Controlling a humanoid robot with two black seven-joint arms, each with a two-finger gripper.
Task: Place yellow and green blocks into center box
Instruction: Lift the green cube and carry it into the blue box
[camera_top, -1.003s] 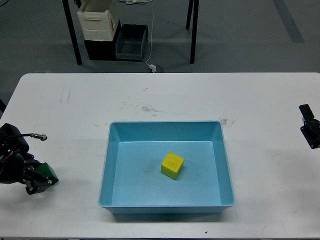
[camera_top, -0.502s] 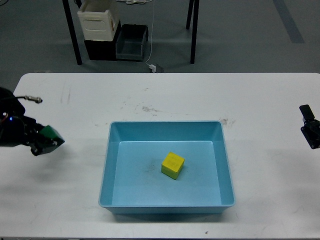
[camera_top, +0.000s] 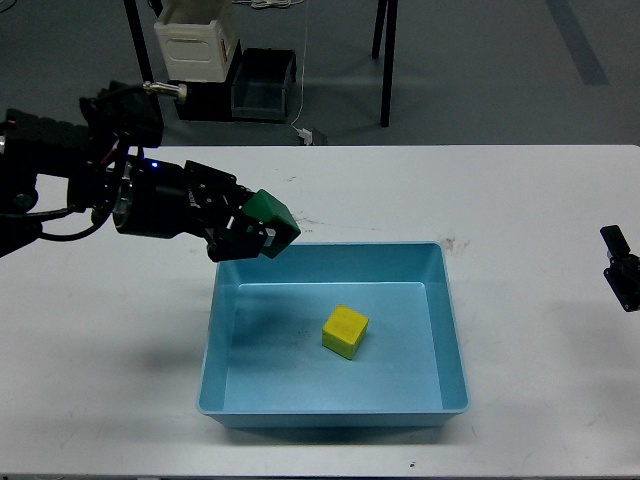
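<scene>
A blue box sits at the middle of the white table. A yellow block lies inside it near the centre. My left gripper is shut on a green block and holds it in the air above the box's back left corner. My right gripper shows only as a small dark part at the right edge, above the table; its fingers cannot be told apart.
The white table has scuff marks behind the box. Beyond its far edge stand black table legs, a cream crate and a dark bin on the floor.
My left arm has lifted the green block from the table's left front and swung it up and right, to above the box's back left corner. The right arm has barely moved.
</scene>
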